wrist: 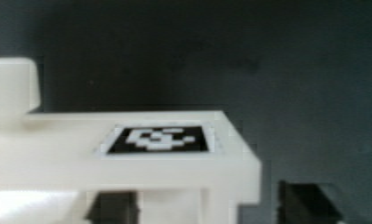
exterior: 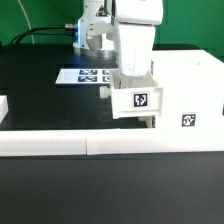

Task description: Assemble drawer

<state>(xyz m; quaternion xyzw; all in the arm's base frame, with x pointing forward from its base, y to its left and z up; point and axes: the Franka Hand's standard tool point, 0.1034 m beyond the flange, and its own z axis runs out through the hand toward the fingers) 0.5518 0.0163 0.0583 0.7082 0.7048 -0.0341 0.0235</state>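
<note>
A white drawer tray [exterior: 135, 100] with a square tag on its near face and a small knob [exterior: 104, 88] on the side toward the exterior view's left hangs slightly tilted just off the table. It is close against the taller white housing [exterior: 190, 100], which stands to the exterior view's right and carries its own tag. My gripper [exterior: 135, 74] comes down from above and is opening at the tray's top. In the wrist view the tagged white tray [wrist: 183, 175] fills the space between my gripper's [wrist: 209, 205] dark fingertips [wrist: 115, 205].
The marker board [exterior: 85, 76] lies flat behind the tray. A long low white border wall [exterior: 100, 143] runs across the front. Another white part [exterior: 3, 105] is cut off at the exterior view's left edge. A blurred white block [wrist: 9, 90] shows in the wrist view.
</note>
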